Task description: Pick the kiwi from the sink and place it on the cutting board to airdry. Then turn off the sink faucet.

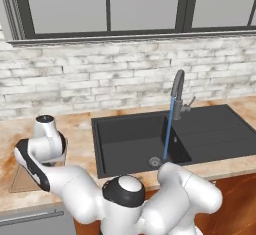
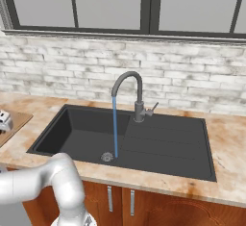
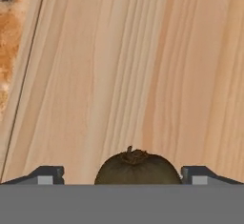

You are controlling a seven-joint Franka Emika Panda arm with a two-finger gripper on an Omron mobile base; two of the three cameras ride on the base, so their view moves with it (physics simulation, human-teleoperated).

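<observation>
Looking down the hand view: kiwi [image 3: 137, 167] sits at bottom centre of the frame, stem end up, resting on the cutting board [image 3: 119, 66], whose pale lengthwise grain runs up the frame. Gripper [image 3: 123, 174] is spread wide; one dark fingertip [image 3: 47, 174] stands off to the kiwi's left and the other to its right, the left with a visible gap of bare board between it and the fruit, the right with none. Nothing is pinched. Board edge runs along the left of the frame, with a strip of mottled orange counter [image 3: 9, 42] beyond it at upper left.

Left base view: arm bends over to the lower left, its wrist above a corner of the cutting board [image 1: 22, 181] at the left edge. Sink [image 1: 131, 140] lies centre frame, black basin with round drain at bottom. Sink faucet [image 1: 177, 91] arches over it, thin blue water stream [image 1: 168, 129] falling from the tip to the drain.

Right base view: sink faucet [image 2: 134, 93] running, stream [image 2: 115, 126] falling onto the drain; side lever points to the right. Board corner [image 2: 13, 121] shows at the left edge.
</observation>
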